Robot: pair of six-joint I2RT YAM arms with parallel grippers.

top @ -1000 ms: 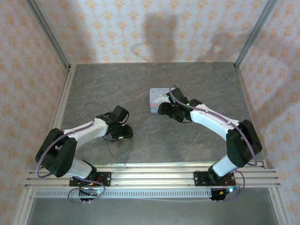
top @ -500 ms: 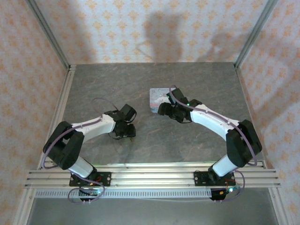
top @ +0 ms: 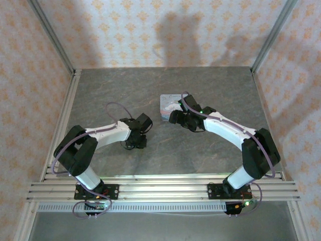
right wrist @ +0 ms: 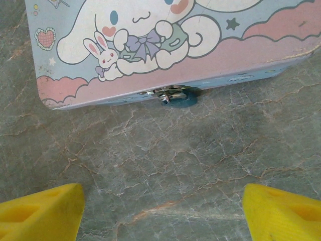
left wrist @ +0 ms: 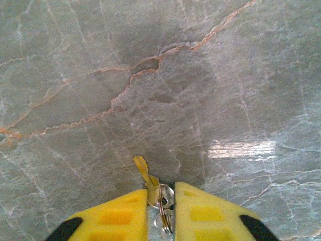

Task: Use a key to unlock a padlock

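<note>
A brass-coloured key (left wrist: 144, 171) on a silver ring sticks out forward from my left gripper (left wrist: 160, 193), which is still closing on its head just above the stone table. In the top view that left gripper (top: 137, 142) is left of and nearer than the pastel cartoon box (top: 168, 105). A small teal padlock (right wrist: 178, 98) hangs at the clasp on the box's (right wrist: 165, 45) near edge. My right gripper (right wrist: 160, 197) stands open a little short of the padlock, with bare table between its yellow fingers (right wrist: 45, 208). From above, the right gripper (top: 174, 117) sits at the box's near side.
The grey marbled table (top: 165, 150) is enclosed by patterned walls on three sides. A metal rail (top: 160, 183) runs along the near edge. There is open floor between the two grippers.
My left gripper has closed further around the key, almost in place. The right arm and the box have stayed put.
</note>
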